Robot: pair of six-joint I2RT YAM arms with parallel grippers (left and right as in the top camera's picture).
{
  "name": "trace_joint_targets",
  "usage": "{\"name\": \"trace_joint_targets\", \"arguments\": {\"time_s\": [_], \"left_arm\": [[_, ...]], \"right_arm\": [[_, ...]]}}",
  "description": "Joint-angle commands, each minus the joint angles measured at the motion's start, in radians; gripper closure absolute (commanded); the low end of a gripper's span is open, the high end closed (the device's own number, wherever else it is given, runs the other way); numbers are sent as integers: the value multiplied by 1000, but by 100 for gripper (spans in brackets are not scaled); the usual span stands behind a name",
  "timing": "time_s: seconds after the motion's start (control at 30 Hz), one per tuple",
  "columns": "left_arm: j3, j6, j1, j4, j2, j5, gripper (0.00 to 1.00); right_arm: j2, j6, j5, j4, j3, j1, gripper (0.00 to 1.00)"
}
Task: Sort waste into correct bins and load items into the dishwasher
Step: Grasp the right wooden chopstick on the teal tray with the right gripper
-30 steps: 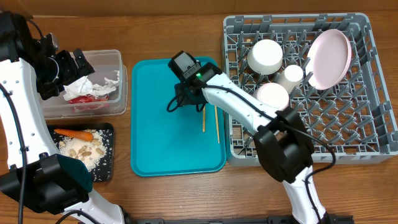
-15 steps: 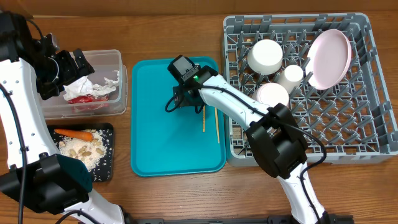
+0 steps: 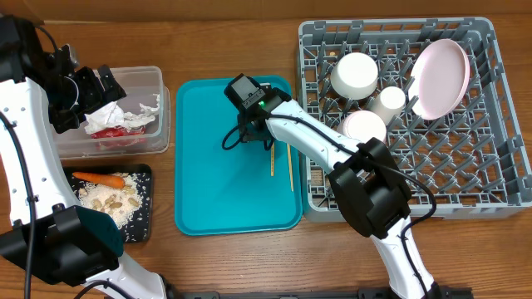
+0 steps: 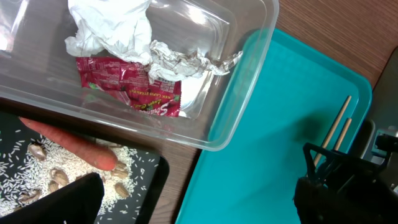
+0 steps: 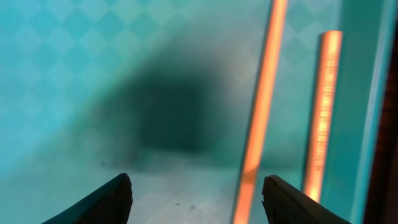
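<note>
R gripper (image 5: 196, 193) is sitting low over the teal tray (image 3: 216, 191), jaws apart w/ nothing btwn them, beside the two chopsticks (image 3: 272, 159) lying flat near the tray's rack-side edge. In the wrist view one stick is running just inside one finger (image 5: 286, 196) and the other is lying outside the gap, so a close from here is prob catching one stick only, off-centre. Main risk: the sticks are thin and lying flat, so the fingers are likely scraping the tray or nudging a stick away instead of pinching it. A stick held near one end is also liable to be swinging and clipping a bowl (image 3: 364, 126) on the way over, or dropping thru the lattice of the rack (image 3: 465, 166). L gripper (image 3: 98, 83) is hanging wide open and empty above the tub (image 3: 158, 124), well apart from the R arm, so no clash is looming. Wrapper (image 4: 130, 84) and napkin (image 4: 112, 25) are sitting in the tub. Carrot (image 3: 98, 178) and rice (image 3: 112, 203) are lying in the black tray (image 3: 143, 224). Plate (image 3: 440, 79), second bowl (image 3: 357, 75) and cup (image 3: 389, 100) are standing in the rack.
</note>
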Motion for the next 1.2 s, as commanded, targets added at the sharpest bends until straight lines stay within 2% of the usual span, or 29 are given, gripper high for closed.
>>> {"name": "trace_joint_targets", "arguments": {"time_s": [0.0, 0.17, 0.4, 1.17], "left_arm": [[20, -7, -2, -3, -19, 15, 0], [20, -7, -2, -3, -19, 15, 0], [20, -7, -2, -3, -19, 15, 0], [20, -7, -2, -3, -19, 15, 0]], "right_arm": [[2, 50, 76, -3, 9, -3, 30], [2, 50, 64, -3, 9, -3, 30], [3, 76, 68, -2, 9, -3, 36], [3, 76, 68, 55, -48, -7, 34]]}}
